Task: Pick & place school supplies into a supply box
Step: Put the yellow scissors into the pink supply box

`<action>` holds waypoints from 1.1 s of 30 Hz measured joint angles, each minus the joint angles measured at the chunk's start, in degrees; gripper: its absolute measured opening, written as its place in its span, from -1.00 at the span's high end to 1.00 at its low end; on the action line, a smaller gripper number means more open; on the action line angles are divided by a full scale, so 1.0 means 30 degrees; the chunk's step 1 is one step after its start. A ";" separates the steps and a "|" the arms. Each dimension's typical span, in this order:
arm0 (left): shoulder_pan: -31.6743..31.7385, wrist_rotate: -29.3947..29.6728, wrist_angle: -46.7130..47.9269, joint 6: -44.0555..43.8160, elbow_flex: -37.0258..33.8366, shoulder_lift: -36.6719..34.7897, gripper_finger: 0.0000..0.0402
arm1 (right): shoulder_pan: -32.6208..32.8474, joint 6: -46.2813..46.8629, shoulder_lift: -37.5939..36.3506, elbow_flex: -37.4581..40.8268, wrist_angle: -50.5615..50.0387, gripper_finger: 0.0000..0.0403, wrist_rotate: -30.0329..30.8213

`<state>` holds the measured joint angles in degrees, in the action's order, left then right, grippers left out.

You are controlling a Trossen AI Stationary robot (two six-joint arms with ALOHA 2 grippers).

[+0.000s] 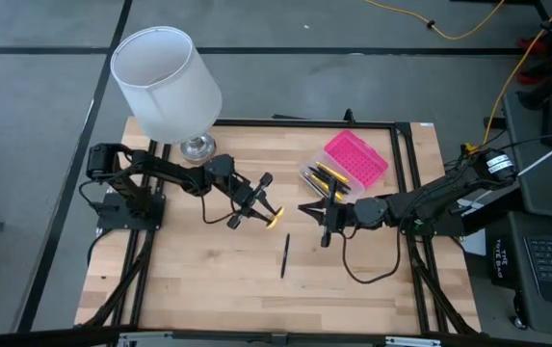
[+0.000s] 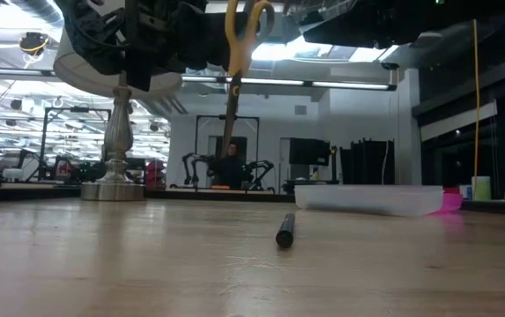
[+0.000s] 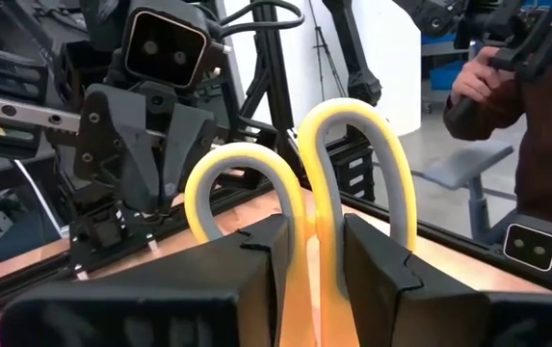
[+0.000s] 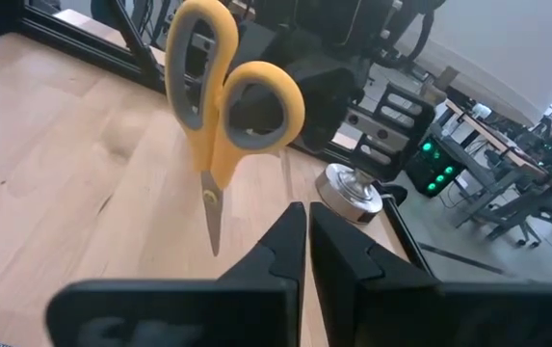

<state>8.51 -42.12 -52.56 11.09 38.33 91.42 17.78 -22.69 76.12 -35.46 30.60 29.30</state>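
Overhead, left gripper (image 1: 256, 205) gripping yellow scissors (image 1: 274, 219) mid-table, above wood; right gripper (image 1: 320, 220) facing it, fingers pressed together, empty. Supply box (image 1: 343, 169) sitting open behind right gripper, pink lid (image 1: 355, 159) beside it. Black pen (image 1: 284, 256) lying near front.

Low view: scissors (image 2: 239, 53) hanging clear of table (image 2: 146, 264).

Left wrist: fingers (image 3: 256, 260) pinching handle junction.

Right wrist: blade pointing down. Advice: keeping grip firm, holding still until right gripper takes scissors, then releasing.

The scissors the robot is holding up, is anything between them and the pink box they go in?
Yes. The right hand, shut and empty, hangs between the scissors in the left hand and the pink box. The black pen lies on the table, off to the side.
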 joint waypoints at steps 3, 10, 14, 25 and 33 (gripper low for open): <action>0.0000 0.0005 0.0000 0.0008 0.0000 0.0000 0.67 | 0.0000 0.0049 0.0000 0.0000 -0.0005 0.88 0.0000; 0.0000 0.0018 0.0000 0.0202 0.0007 0.0000 0.67 | -0.0051 0.0076 0.0000 0.0000 -0.0012 0.88 -0.0010; 0.0000 0.0032 0.0000 0.0384 0.0014 0.0000 0.67 | -0.0124 0.0090 0.0000 0.0000 -0.0005 0.78 -0.1130; -0.0324 -0.0831 0.0004 0.1515 0.0029 0.0000 0.67 | -0.0719 0.0435 0.0000 -0.0005 0.1508 0.19 -0.4747; -0.0595 -0.1052 0.0007 0.1545 0.0029 0.0000 0.67 | -0.2274 0.1426 0.0100 -0.0498 0.1459 0.08 -0.7810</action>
<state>6.73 -45.27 -52.53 15.73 38.41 91.42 10.96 -18.41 76.42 -36.96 34.98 5.87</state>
